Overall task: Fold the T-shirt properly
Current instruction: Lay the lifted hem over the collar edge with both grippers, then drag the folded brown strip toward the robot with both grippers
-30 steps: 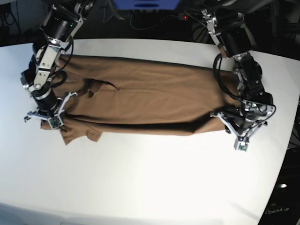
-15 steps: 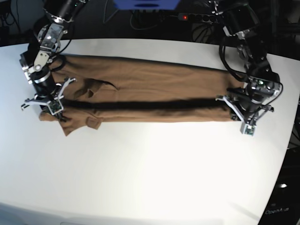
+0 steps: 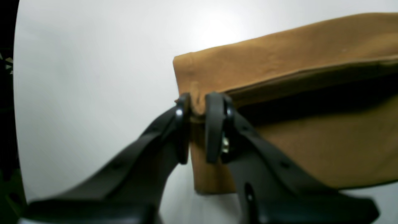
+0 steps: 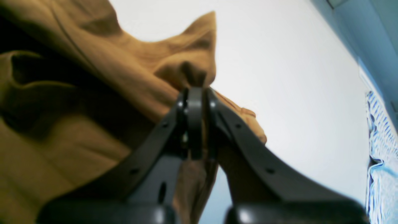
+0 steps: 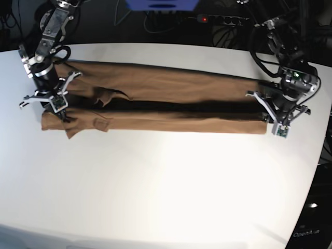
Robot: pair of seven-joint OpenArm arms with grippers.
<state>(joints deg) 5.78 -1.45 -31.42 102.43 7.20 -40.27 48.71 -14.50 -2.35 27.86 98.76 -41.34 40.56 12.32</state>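
The T-shirt [image 5: 155, 104] was matt tan cloth, soft and faintly fuzzy, with a stitched hem [image 3: 311, 73] (seen close in the left wrist view). The left gripper [image 3: 197, 124] and right gripper [image 4: 196, 124] had smooth, slightly glossy black plastic fingers. The desk [image 5: 166, 187] looked smooth, white and softly sheened.

I am working at a white table [image 5: 155, 197] that is shining under bright light. Behind its far edge the room is lying in darkness, where black cables [image 5: 228, 31], a power strip [image 5: 220, 19] with a red lamp and a blue object [image 5: 162, 4] are showing.
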